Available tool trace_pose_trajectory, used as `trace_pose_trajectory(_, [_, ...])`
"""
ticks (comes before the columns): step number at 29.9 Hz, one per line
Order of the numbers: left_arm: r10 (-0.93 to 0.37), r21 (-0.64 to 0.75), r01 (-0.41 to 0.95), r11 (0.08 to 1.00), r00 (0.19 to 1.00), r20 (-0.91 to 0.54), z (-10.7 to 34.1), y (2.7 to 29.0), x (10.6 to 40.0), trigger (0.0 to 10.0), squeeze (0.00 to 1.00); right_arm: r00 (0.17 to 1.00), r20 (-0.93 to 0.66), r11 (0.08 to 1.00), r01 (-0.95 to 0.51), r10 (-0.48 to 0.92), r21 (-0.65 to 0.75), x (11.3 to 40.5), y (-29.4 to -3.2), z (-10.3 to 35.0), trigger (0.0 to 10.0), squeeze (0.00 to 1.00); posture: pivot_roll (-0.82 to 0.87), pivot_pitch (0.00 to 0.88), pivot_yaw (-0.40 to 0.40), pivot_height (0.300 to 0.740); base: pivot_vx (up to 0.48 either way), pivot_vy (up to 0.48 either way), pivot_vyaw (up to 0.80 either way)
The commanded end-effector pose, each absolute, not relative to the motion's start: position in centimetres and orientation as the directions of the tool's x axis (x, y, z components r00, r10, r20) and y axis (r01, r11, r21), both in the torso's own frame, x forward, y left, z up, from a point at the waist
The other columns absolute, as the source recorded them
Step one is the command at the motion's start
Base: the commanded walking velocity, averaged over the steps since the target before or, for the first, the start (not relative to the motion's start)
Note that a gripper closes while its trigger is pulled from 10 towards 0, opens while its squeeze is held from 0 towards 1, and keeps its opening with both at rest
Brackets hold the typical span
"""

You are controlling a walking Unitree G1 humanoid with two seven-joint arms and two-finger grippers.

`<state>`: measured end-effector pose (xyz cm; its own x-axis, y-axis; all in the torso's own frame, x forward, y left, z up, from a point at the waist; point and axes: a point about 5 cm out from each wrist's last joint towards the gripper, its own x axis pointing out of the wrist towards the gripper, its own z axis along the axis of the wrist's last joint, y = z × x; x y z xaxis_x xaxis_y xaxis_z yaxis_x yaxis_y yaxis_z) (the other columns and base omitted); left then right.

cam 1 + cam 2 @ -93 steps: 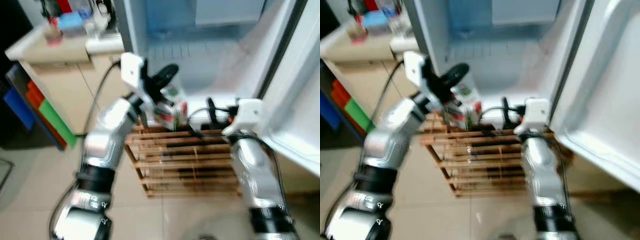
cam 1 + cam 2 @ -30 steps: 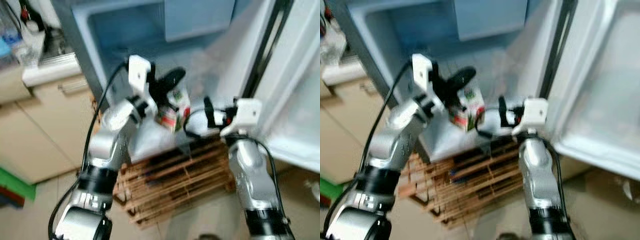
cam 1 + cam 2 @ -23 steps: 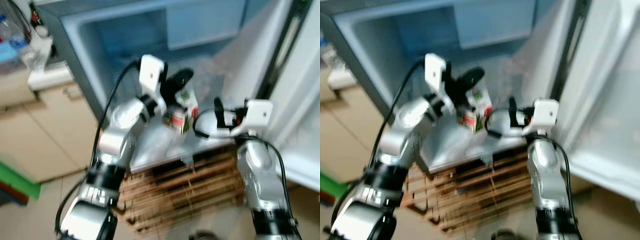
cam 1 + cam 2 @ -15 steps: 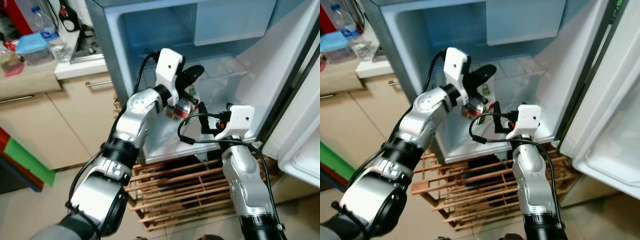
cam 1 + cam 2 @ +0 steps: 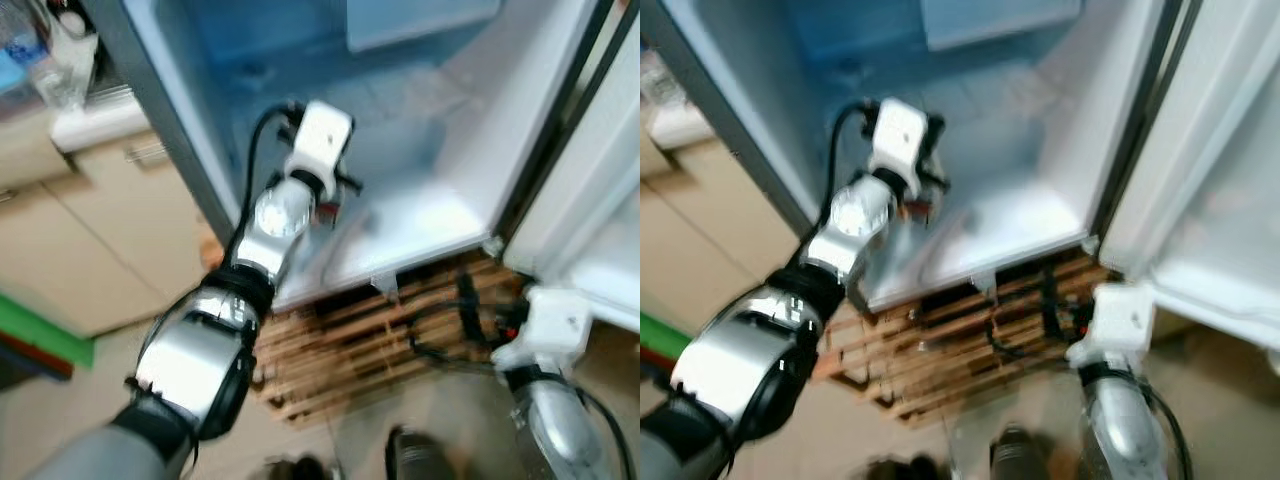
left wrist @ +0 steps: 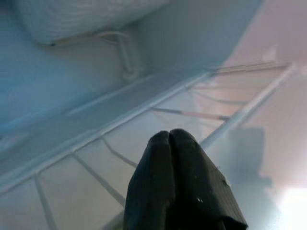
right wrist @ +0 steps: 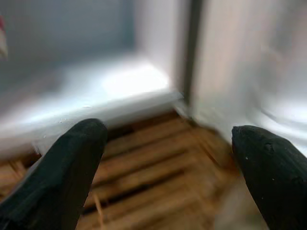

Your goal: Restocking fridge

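Observation:
My left arm reaches into the open fridge [image 5: 430, 215], its white wrist housing [image 5: 322, 140] above the bottom floor. In the left wrist view my left gripper [image 6: 169, 140] is shut, fingertips pressed together with nothing between them, over a wire shelf [image 6: 91, 143]. A blurred red and white bit of the carton [image 5: 329, 206] shows just under that wrist; I cannot tell whether it touches the fingers. My right gripper [image 7: 168, 158] is open, low in front of the wooden rack [image 7: 144, 177], outside the fridge.
The fridge door [image 5: 605, 190] stands open on the right. A wooden slatted rack [image 5: 340, 350] sits under the fridge. A beige cabinet [image 5: 100, 240] with a counter stands on the left. The eye views are blurred.
The camera has shifted. My left arm has pushed deeper into the fridge and the carton no longer sits between its fingers. My right arm has dropped from the fridge's edge to the rack.

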<state>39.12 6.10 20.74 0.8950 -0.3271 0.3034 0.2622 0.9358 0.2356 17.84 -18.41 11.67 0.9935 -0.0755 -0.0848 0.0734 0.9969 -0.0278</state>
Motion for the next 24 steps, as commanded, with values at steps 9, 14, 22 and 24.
trace_pose_trajectory(9, [0.115,0.036,-0.127,0.991,0.967,0.228,16.2,12.1,38.4,10.0,1.0,0.988,-0.152,0.999,-0.002,-0.004,-0.045,16.6,-18.4,12.8,10.0,0.0,-0.43,0.322,0.023,0.74,0.0,0.0,0.0])
trace_pose_trajectory(14, [0.114,0.018,-0.13,0.991,0.922,0.371,18.1,12.0,37.7,10.0,1.0,0.987,-0.159,0.999,-0.028,0.02,-0.043,17.0,-18.2,12.8,10.0,0.0,-0.4,0.32,0.019,0.74,0.0,0.0,0.0])
trace_pose_trajectory(22, [0.027,0.123,-0.103,0.987,0.864,0.503,19.6,11.3,36.5,10.0,1.0,0.984,-0.171,0.998,-0.045,0.039,-0.031,17.7,-17.9,12.5,10.0,0.0,-0.37,0.298,0.028,0.74,0.0,0.0,0.0])
trace_pose_trajectory(24, [0.041,0.129,-0.118,0.985,0.874,0.485,19.3,11.6,36.6,10.0,1.0,0.986,-0.165,0.999,-0.046,0.041,-0.028,18.1,-17.9,12.5,10.0,0.0,-0.37,0.291,0.033,0.74,0.0,0.0,0.0])
